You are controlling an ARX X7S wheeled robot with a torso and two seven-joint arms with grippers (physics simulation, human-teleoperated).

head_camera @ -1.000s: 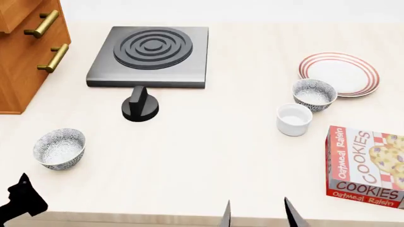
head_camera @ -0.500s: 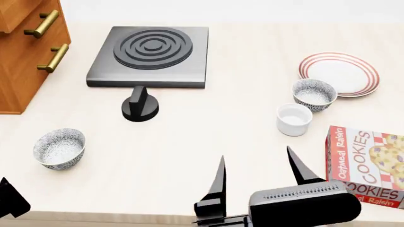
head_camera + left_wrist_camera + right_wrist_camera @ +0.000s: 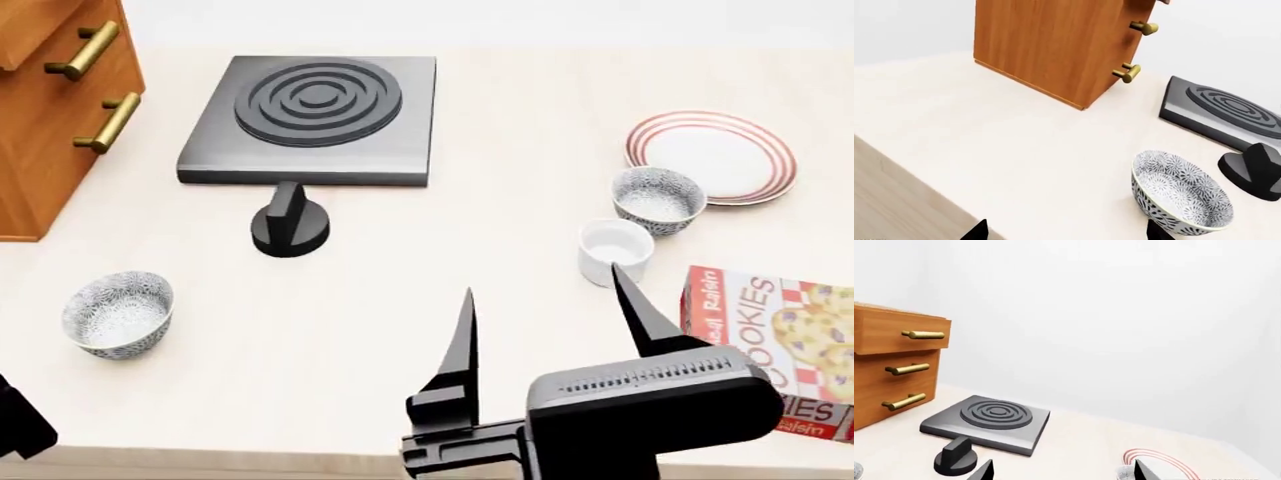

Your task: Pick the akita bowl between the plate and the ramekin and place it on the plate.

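one box (image 3: 781,345) reads "cookies" and "oatmeal raisin" on the pale counter (image 3: 400,300) before a white wall; the right gripper (image 3: 547,320) gapes wide, the left gripper's (image 3: 1064,231) spread cannot be told.

On the counter (image 3: 441,250), the plate (image 3: 711,156) lies at the upper right of the head view. Just below and left of it stands the akita bowl (image 3: 657,199), its rim meeting the plate's edge; the ramekin (image 3: 615,251) sits just below and left of the bowl. The cookie box (image 3: 774,345) lies at the right edge, beside the ramekin. The hotplate (image 3: 311,119) sits at upper centre-left, its knob (image 3: 290,223) just in front. The drawer cabinet (image 3: 60,110) fills the upper left corner. A second bowl (image 3: 118,313) stands at lower left, well apart from the rest.
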